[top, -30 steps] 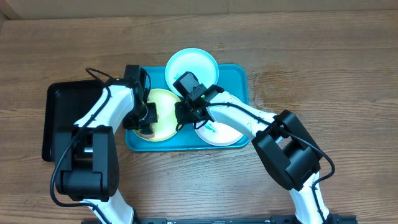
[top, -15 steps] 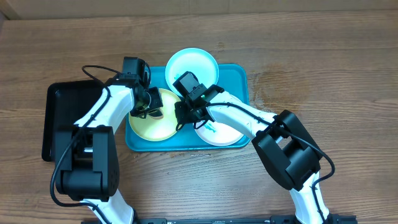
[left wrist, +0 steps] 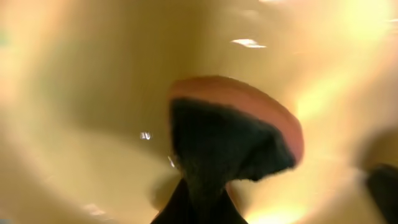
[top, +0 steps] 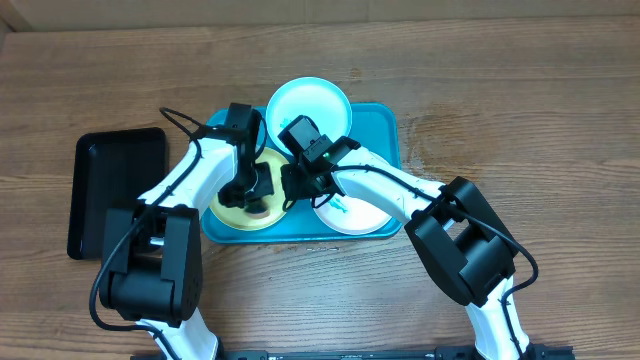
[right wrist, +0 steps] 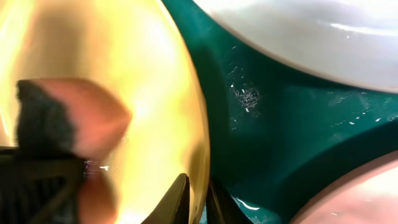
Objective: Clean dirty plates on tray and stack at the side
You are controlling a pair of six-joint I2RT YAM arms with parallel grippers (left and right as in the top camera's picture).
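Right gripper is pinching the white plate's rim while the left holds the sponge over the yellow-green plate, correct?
No: the right gripper pinches the rim of the yellow-green plate, as the right wrist view shows. The left gripper does hold the sponge over that plate.

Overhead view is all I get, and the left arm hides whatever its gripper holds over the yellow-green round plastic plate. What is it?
Observer: The left wrist view shows it. The left gripper is shut on an orange sponge with a dark scouring face, close over the yellow-green plate.
Operator: And the right arm beside it, is it just waiting?
Observer: No. In the right wrist view the right gripper pinches that plate's rim, one finger inside and one outside. The plate lies on the large teal-blue plastic tray.
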